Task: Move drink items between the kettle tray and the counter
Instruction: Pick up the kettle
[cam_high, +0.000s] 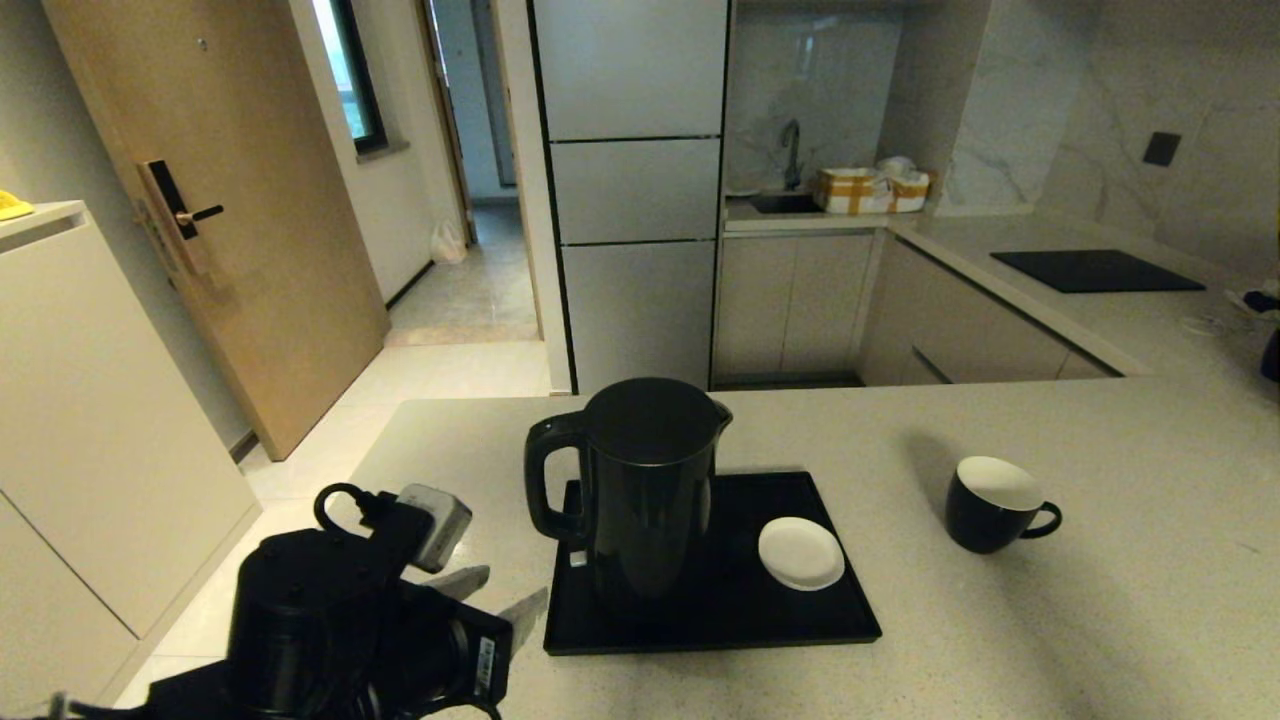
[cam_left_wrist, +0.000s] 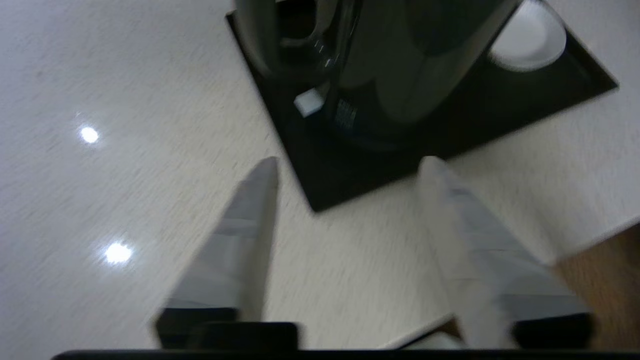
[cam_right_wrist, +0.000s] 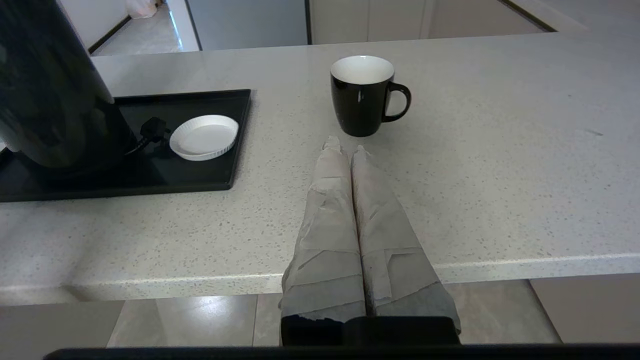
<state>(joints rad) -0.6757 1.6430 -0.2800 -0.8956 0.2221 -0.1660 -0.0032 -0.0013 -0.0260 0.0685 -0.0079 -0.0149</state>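
Black kettle (cam_high: 645, 490) upright on tray (cam_high: 800, 620), occupying left half; white saucer (cam_high: 801, 552) beside it on same tray. Mug (cam_high: 992, 504) on counter (cam_high: 1100, 620), well apart from tray, on right. Judgement: no item in hand; transfer not yet begun. Left gripper (cam_left_wrist: 345, 167) low at counter's near left corner, jaws apart, aimed at kettle side, touching nothing. Right gripper (cam_right_wrist: 345, 145) at counter's near edge, well back from mug, jaws together, not touching. Remaining: grasp, lift, relocate.
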